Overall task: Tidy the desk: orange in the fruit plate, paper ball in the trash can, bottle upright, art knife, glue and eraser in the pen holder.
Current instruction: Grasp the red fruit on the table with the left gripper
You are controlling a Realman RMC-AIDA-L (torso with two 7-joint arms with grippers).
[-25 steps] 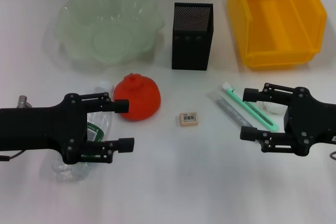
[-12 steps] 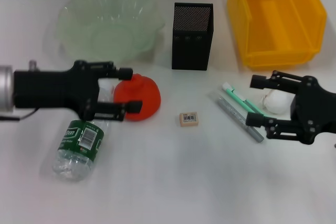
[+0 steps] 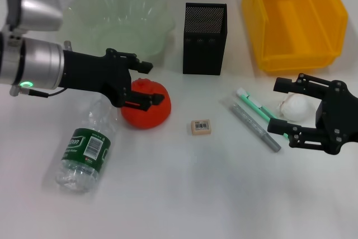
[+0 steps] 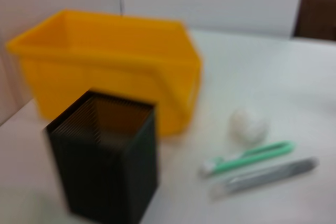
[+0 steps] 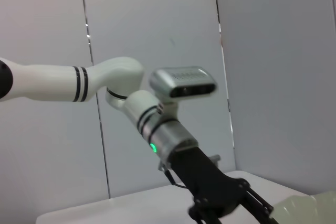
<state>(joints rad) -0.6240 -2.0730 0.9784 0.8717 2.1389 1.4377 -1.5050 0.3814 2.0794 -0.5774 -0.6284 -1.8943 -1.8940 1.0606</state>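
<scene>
Clear plastic bottle point(image 3: 85, 149) lying flat on the white desk point(image 3: 184, 194) at near left, long axis near-to-far and tilted, cap end away toward the left gripper point(image 3: 150, 83); green label unreadable apart from a barcode. Left gripper spread wide over the orange point(image 3: 146, 104), gripping nothing. Right gripper point(image 3: 275, 106) likewise splayed, high above the paper ball point(image 3: 295, 106), beside the green art knife point(image 3: 263, 113) and grey glue stick point(image 3: 255, 126); eraser point(image 3: 201, 127) mid-desk, barcode sticker up.
</scene>
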